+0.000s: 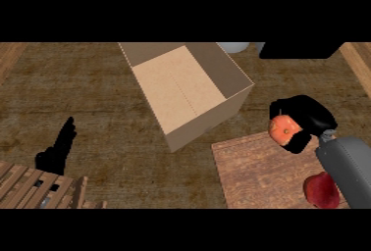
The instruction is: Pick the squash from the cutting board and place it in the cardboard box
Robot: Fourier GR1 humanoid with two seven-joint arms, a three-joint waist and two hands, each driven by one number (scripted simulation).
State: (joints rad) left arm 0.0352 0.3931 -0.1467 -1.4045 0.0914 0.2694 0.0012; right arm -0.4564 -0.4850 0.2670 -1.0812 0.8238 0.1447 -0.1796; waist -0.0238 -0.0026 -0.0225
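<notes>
Curling the right hand [303, 117] around the squash [285, 128], a smooth, rounded orange piece, and holding it just above the far edge of the grainy wooden cutting board [257, 169], likely for carrying toward the open cardboard box [185, 88] lying just left of that hand. Resting the left hand [59, 147] open, fingers straight, well apart to the left near a slatted crate [33, 188]; leaving a glossy red fruit [321, 190] on the board below the right hand, beside the grey forearm.

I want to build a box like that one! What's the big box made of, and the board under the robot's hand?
The box looks like cardboard: flat, matte tan walls with sharp folded edges and an open top. The board looks like wood: reddish-brown with fine grain lines running across it, and a dull finish. Whether it is solid wood or only a wood-patterned surface cannot be told from here.
</notes>
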